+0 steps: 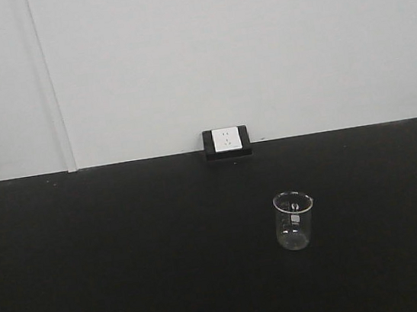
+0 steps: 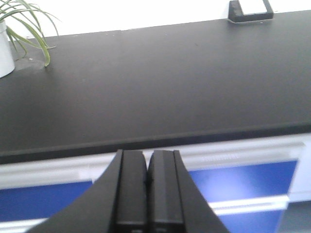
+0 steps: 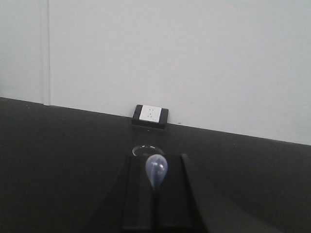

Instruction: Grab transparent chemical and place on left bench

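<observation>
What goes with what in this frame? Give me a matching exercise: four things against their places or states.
1. clear glass beaker
2. white wall socket in a black frame
3. clear bluish plastic pipette
4. left hand

A. shut
B. against the white wall
C. clamped in the right hand
D. upright on the matte black counter

Pairs: 1-D, 2-B, 3-C, 4-A
</observation>
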